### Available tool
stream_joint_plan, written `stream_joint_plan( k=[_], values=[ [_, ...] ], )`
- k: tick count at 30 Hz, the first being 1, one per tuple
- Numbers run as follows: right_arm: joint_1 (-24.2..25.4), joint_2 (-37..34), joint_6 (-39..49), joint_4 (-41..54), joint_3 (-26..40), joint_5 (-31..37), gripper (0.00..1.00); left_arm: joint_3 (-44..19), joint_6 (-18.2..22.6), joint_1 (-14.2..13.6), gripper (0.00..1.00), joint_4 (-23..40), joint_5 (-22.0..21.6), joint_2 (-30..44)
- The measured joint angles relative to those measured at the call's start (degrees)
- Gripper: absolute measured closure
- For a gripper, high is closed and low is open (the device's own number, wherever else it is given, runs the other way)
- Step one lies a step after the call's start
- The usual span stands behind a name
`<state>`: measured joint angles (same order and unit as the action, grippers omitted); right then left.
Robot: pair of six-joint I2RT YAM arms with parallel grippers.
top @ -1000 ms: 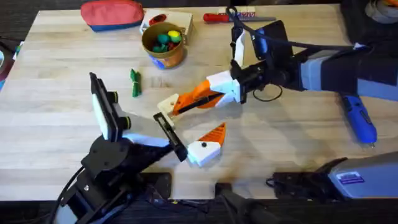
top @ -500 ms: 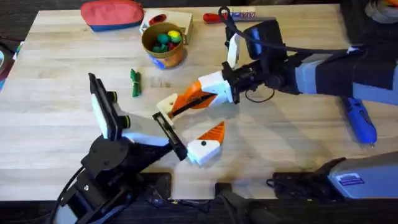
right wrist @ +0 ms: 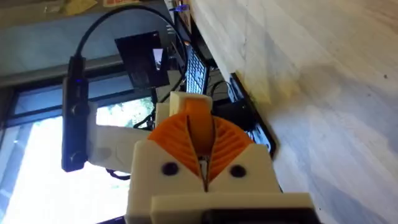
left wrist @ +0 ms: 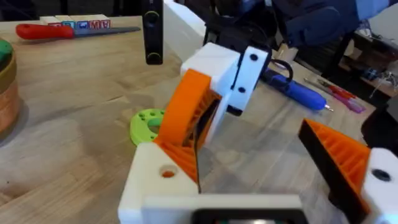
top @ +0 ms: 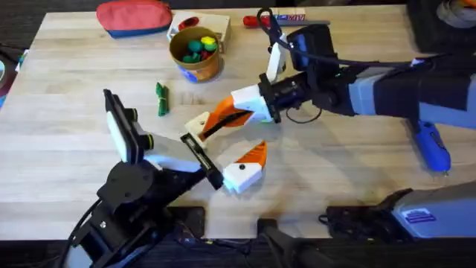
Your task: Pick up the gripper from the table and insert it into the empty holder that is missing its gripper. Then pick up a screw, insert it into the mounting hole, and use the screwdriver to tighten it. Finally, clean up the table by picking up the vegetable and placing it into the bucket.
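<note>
Our right gripper point(top: 225, 117) has its orange pads pressed tight together on the orange gripper point(left wrist: 198, 140), right at the white holder point(top: 197, 123). Our left gripper point(top: 245, 165) looks open and holds nothing. We see the blue screwdriver point(top: 431, 145) far right and the green vegetable point(top: 161, 98) near the bucket point(top: 196, 53).

Robotics lab or workshop, pale wooden bench point(top: 74, 89) under two arm rigs, blue powered screwdriver point(top: 433, 145) lying at the edge, red-handled tool point(top: 256, 21) at the back, keyboard point(right wrist: 200, 62) and bright window point(right wrist: 37, 162) beyond the table
</note>
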<state>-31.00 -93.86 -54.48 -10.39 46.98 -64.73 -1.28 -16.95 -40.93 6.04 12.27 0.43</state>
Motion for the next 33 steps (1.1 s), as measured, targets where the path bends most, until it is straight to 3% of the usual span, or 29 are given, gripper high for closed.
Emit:
stream_joint_plan(
  k=[25,33],
  values=[
    [-1.1,0.0,1.2,-1.2,0.0,1.5,0.998,0.0,-0.2,0.4,0.013,0.2,-1.1,0.0],
    [0.2,-0.8,5.7,-0.8,0.0,-2.5,0.972,0.0,0.2,0.3,0.013,0.1,0.0,0.0]
  ],
)
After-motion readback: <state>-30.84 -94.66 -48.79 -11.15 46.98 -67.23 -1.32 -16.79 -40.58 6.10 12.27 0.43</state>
